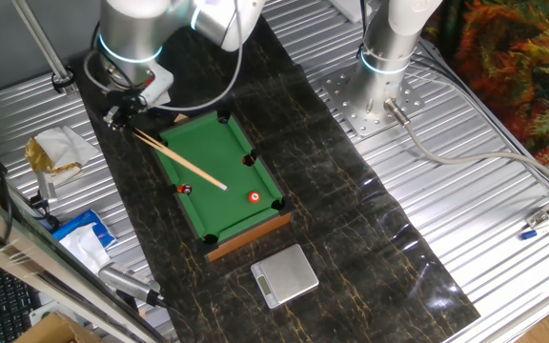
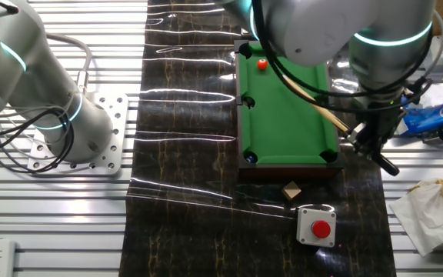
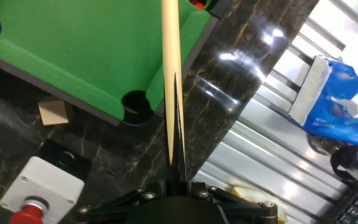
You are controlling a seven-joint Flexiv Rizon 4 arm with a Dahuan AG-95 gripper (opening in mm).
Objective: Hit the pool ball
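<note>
Holding a thin wooden cue stick [image 1: 179,163] by its butt end, the claw [image 1: 122,116] sits just past one short end of the green mini pool table [image 1: 219,181], closed around the stick. In the hand view the cue [image 3: 170,74] runs straight up from between the fingers, crossing the table's rail beside a corner pocket [image 3: 134,103] and reaching out over the green felt.

From the one fixed view, the cue's tip ends near the middle of the felt. The pool ball [image 1: 254,197], red with a white spot, lies on the felt toward the far short end of the pool table, close to a corner pocket and apart from the cue tip. A darker little ball [image 1: 184,189] rests near one long rail, to the side of the cue.

The pool table stands on a dark marbled mat [image 1: 351,210] laid across the ribbed metal desk [image 1: 503,200]. Just beyond the pool table's far short end lies a small grey digital scale [image 1: 285,275]. Near the claw's end of the pool table, the other fixed view shows a small wooden block [image 2: 291,190] and a white box with a red button [image 2: 317,226].
</note>
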